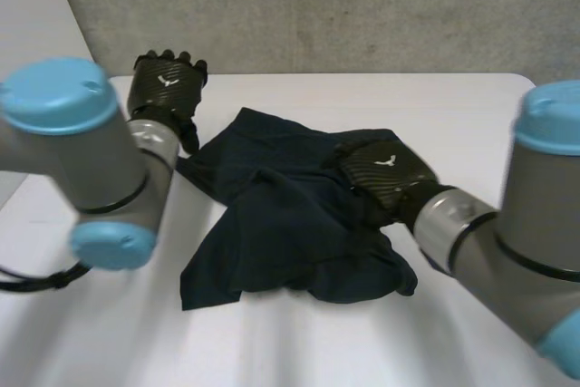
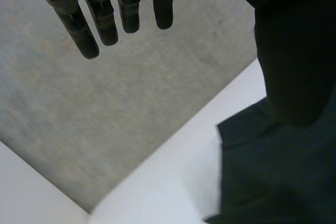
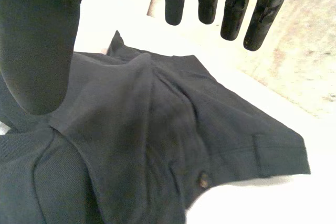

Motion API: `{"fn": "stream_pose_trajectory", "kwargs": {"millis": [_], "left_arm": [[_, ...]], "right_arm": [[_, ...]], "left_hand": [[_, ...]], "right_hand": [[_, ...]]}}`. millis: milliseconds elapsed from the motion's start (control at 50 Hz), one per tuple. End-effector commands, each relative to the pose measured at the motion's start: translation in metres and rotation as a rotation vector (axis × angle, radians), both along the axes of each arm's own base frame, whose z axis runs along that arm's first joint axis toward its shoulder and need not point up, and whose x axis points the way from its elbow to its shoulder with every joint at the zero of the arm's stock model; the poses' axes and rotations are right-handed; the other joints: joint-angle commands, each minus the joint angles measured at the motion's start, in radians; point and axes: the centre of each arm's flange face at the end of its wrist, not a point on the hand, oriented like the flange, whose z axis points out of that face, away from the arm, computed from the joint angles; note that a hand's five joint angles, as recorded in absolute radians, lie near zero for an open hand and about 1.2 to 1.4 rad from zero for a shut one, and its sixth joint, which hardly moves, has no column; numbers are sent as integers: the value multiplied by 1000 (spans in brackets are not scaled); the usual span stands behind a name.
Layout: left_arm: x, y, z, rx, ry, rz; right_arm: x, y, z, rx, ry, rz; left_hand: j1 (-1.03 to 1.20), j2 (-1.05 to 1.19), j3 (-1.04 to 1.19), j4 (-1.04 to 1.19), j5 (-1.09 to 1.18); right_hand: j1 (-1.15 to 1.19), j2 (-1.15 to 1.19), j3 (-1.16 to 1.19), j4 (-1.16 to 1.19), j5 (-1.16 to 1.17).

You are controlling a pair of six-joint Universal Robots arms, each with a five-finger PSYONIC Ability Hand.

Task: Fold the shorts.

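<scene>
Dark navy shorts (image 1: 290,224) lie crumpled and partly folded over themselves in the middle of the white table (image 1: 299,351). My left hand (image 1: 168,88) hovers by the shorts' far left corner, off the cloth. Its fingers (image 2: 105,22) are straight with nothing between them and the thumb, and an edge of the shorts (image 2: 273,177) lies beneath the thumb. My right hand (image 1: 385,169) hangs over the shorts' right side. In the right wrist view its fingers (image 3: 233,11) are spread straight above the shorts (image 3: 157,124), holding nothing. A button (image 3: 202,182) shows near the waistband.
A grey concrete wall (image 1: 362,6) rises just behind the table's far edge. Bare white tabletop runs along the front and at both sides of the shorts. My two arms reach in from the near left and near right.
</scene>
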Motion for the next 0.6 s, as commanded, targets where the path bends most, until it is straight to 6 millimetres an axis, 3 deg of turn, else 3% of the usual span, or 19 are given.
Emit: {"fn": "stream_pose_trajectory", "kwargs": {"millis": [20,160,280,360,420,460,480,600], "left_arm": [[36,53,-4,256,120,-81],[61,103,-57,499,87,-61],[62,129,-76,516,61,-100],[59,138,-83,507,57,-126],[59,139,-89,504,55,-128],[58,137,-98,509,51,-126],[57,137,-100,510,50,-127],[53,130,-108,489,36,-136]], "right_arm": [[-40,3,-2,58,87,-76],[-53,17,-30,152,138,-83],[-50,17,-44,131,94,-61],[-48,14,-54,121,83,-57],[-45,13,-68,149,97,-51],[-44,9,-72,137,95,-55],[-43,8,-72,127,91,-58],[-44,4,-71,103,84,-71]], "left_hand": [[44,52,49,52,58],[144,152,149,152,158],[171,178,175,178,185],[215,222,219,222,229],[253,260,257,260,267],[291,298,295,298,305],[294,301,298,302,308],[294,301,298,302,308]], "right_hand": [[24,5,18,-5,-19],[76,58,71,48,34],[279,260,273,250,236],[367,349,362,339,324],[581,562,575,552,538],[1093,1074,1087,1064,1050],[1193,1174,1188,1164,1150],[1194,1176,1189,1165,1151]]}}
